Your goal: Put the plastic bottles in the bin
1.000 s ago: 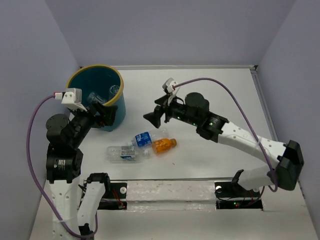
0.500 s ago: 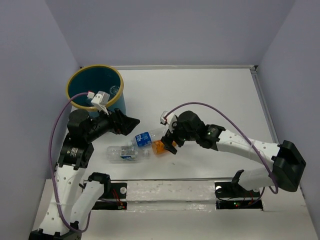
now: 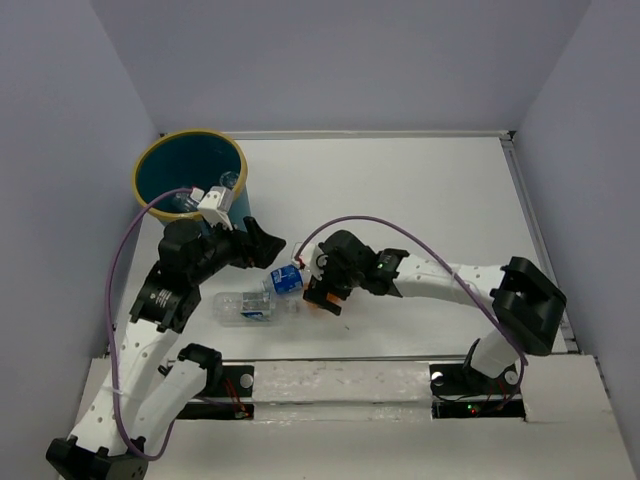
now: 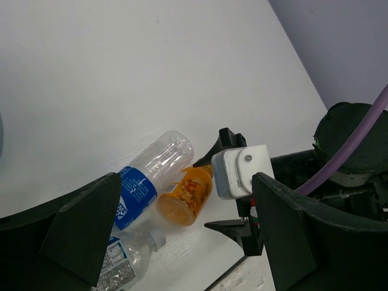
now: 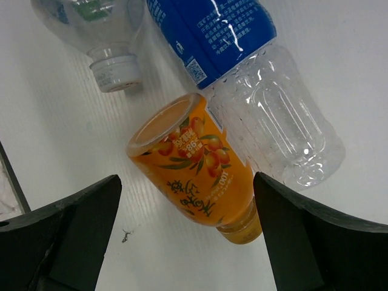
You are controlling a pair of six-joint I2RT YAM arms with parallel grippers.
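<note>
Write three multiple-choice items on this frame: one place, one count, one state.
1. Where is the bin on the table? A far left corner; B far right corner; C between the arm bases.
2. How many bottles lie outside the bin? A one; B five; C three.
3. The right tool is: A shut on nothing; B open over the orange bottle; C out of view.
Key: A, the top view shows it far left. C, the orange bottle, blue-label bottle and white-capped bottle lie together. B, its fingers stand apart either side of the orange bottle.
</note>
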